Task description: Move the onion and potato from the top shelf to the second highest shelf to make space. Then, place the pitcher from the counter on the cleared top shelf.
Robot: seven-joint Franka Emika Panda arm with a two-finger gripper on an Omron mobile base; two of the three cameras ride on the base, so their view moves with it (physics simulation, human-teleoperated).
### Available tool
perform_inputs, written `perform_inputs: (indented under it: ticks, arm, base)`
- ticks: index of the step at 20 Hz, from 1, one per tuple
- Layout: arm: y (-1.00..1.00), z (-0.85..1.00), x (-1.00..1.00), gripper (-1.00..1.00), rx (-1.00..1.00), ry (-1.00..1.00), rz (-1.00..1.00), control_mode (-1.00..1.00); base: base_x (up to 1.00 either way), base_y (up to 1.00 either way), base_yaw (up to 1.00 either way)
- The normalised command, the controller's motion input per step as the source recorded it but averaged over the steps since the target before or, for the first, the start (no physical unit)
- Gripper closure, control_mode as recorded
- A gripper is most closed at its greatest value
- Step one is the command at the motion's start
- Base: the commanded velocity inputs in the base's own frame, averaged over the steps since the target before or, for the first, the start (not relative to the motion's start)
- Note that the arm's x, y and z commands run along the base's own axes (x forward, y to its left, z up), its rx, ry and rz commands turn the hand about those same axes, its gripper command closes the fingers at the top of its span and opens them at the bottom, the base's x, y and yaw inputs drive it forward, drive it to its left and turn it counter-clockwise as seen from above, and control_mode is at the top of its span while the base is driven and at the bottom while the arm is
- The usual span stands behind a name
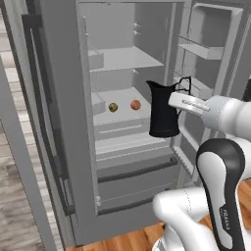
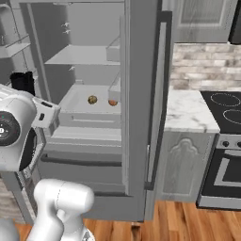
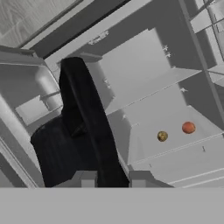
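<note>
My gripper (image 3: 113,179) is shut on the curved handle of the black pitcher (image 1: 163,110), which hangs upright in front of the open fridge, to the right of the shelves. In the right base view the pitcher (image 2: 22,81) peeks out behind my arm. The plain top shelf (image 1: 125,59) is bare and lies above and left of the pitcher. On the second highest shelf (image 1: 122,119) rest the red-orange onion (image 1: 136,104) and the mottled potato (image 1: 113,107), side by side and apart. The hand view shows the onion (image 3: 188,127) and the potato (image 3: 162,136) right of the pitcher (image 3: 83,131).
The fridge's right door (image 1: 211,54) stands open with racks close behind the pitcher. The left door (image 1: 54,112) is open too. The marbled counter (image 2: 188,110) and black stovetop (image 2: 226,106) lie to the right. Drawers (image 1: 132,176) sit below the shelves.
</note>
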Motion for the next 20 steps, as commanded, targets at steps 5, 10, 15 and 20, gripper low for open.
perform_inputs:
  ticks: [5, 10, 15, 20]
  arm:
    - [0.00, 0.00, 0.00, 1.00, 0.00, 0.00, 0.00, 1.00]
    - [0.00, 0.00, 0.00, 1.00, 0.00, 0.00, 0.00, 1.00]
    - [0.00, 0.00, 0.00, 1.00, 0.00, 0.00, 0.00, 1.00]
    - [0.00, 0.00, 0.00, 1.00, 0.00, 0.00, 0.00, 1.00]
  base:
    - [0.44, 0.03, -0.13]
    - [0.53, 0.17, -0.12]
    - [0.54, 0.22, -0.11]
    - [0.52, 0.28, -0.10]
